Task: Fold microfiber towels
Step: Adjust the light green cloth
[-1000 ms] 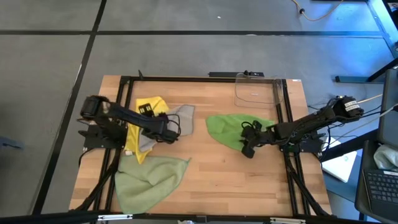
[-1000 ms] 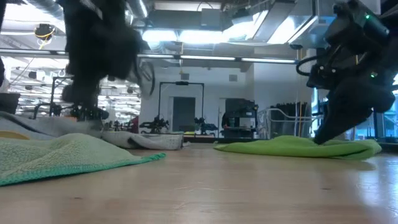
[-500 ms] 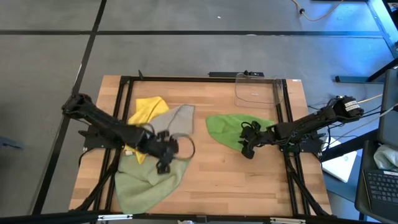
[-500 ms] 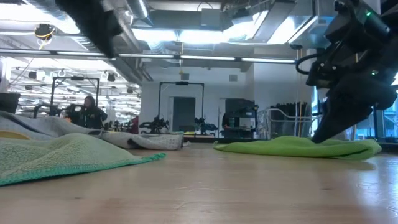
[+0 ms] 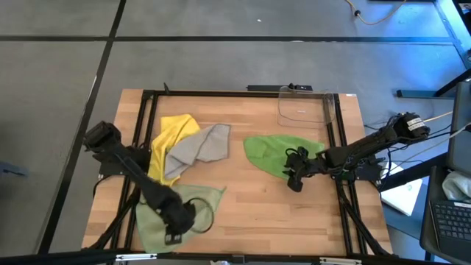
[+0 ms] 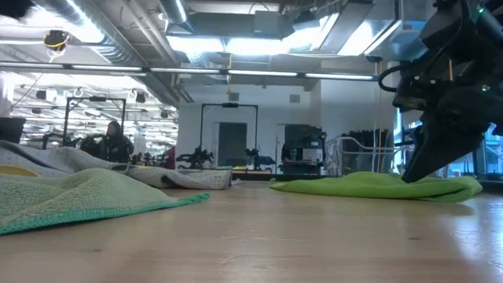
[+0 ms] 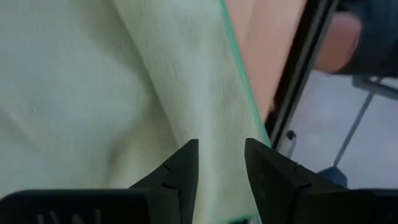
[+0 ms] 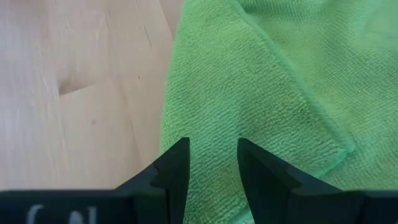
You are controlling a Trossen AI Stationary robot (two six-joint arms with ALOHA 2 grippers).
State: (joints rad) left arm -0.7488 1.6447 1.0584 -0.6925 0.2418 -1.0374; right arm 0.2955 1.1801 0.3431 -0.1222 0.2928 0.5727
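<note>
Four towels lie on the wooden table [image 5: 250, 213]. The pale olive-green towel [image 5: 184, 202] is crumpled at the near left. My left gripper [image 5: 175, 224] stands open over it, pointing steeply down, beside its green-hemmed edge [image 7: 239, 93]. The yellow towel [image 5: 171, 132] and the grey-beige towel [image 5: 200, 146] lie overlapping at the far left. The bright green towel [image 5: 276, 151] lies right of centre. My right gripper [image 5: 294, 179] is open at its near edge, with green cloth [image 8: 280, 74] under its fingers. My right gripper slants down from the table's right, and in the low view its fingertips [image 6: 410, 174] come down to the bright green towel's top [image 6: 377, 185]. I cannot tell whether they touch it. The towel lies flat on the table.
A clear plastic bin [image 5: 303, 107] stands at the far right of the table. A black frame rail [image 5: 340, 147] runs along each side. Bare wood lies between the two near towels. Beyond the table, in the low view, a person [image 6: 114, 137] shows far off.
My left gripper has swung from over the yellow and grey-beige towels toward the table's near edge, turning and tipping down as it went, and now stands over the pale olive-green towel. It has left the low view. The towels lie as before.
</note>
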